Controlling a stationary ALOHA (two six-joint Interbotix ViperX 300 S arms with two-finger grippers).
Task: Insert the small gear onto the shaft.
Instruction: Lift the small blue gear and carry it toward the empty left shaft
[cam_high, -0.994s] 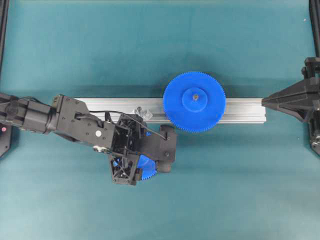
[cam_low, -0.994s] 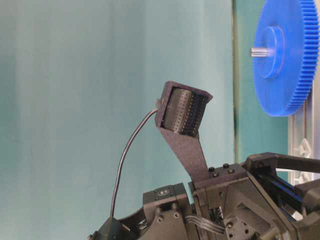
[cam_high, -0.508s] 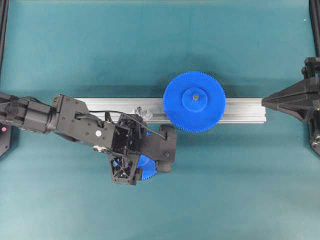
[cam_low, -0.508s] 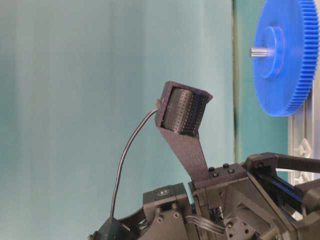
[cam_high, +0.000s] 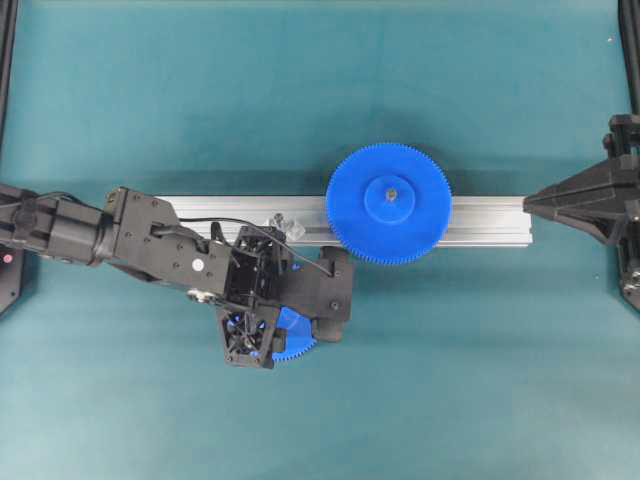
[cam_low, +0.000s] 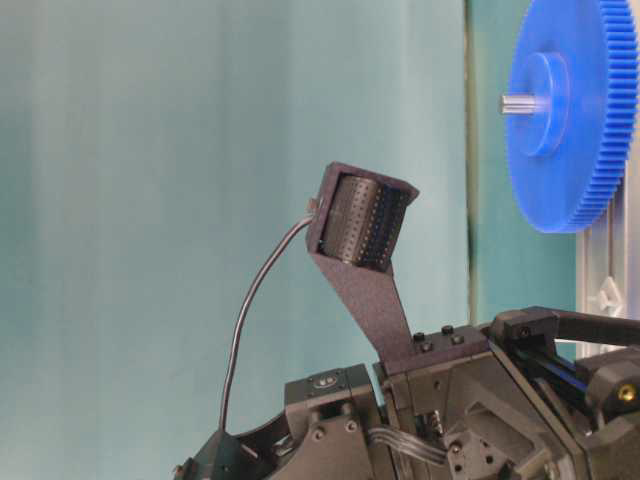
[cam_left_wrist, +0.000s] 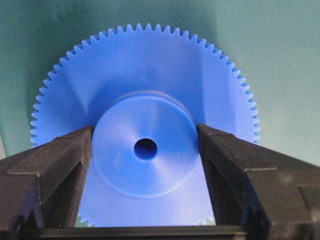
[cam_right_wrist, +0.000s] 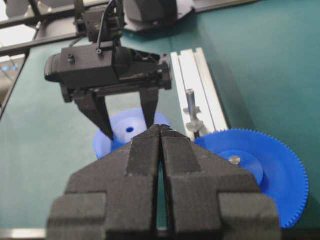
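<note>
Left end effector (cam_left_wrist: 145, 150) has its fingers against both sides of the small gear's (cam_left_wrist: 145, 100) raised hub; right end effector (cam_right_wrist: 161, 145) is closed, empty, well apart.

Overhead view straight down; left wrist view close above the small gear (cam_left_wrist: 145, 150).

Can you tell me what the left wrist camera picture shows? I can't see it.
A small gear, blue with fine teeth, lies flat on the green table and fills most of the picture. The left gripper has its two black fingers on either side of the gear's raised round hub, right up against it. A dark hole sits in the hub's middle.
</note>
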